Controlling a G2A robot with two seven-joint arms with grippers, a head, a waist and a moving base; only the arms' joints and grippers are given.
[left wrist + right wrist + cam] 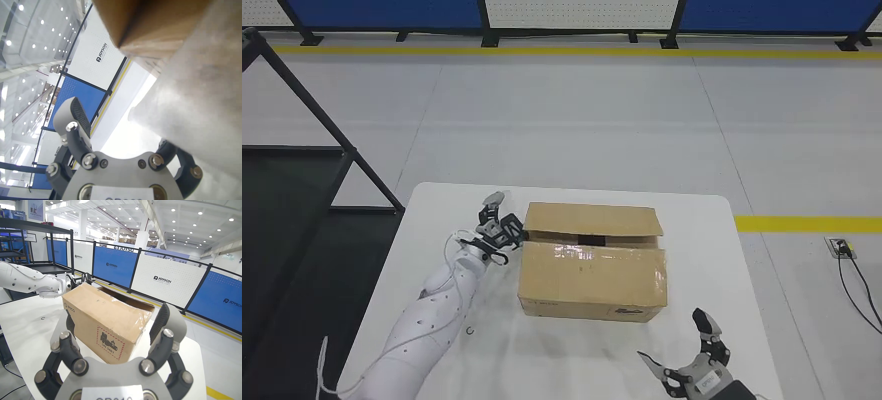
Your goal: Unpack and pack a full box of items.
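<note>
A brown cardboard box (592, 265) stands in the middle of the white table (572, 350), its top seam open and a dark gap showing under its far flap. My left gripper (498, 226) is at the box's far left corner (151, 24), open, with one ribbed finger (80, 115) free in the air; the right wrist view shows this gripper (85, 278) just behind that corner. My right gripper (670, 337) hangs open over the table's near right part, short of the box (105, 317), with nothing between its fingers (160, 317).
A black metal rack (302, 160) stands off the table's left side. Blue and white fence panels (166, 279) line the floor behind. A small hook-shaped mark (470, 330) lies on the table left of the box. A cable (857, 285) runs on the floor at right.
</note>
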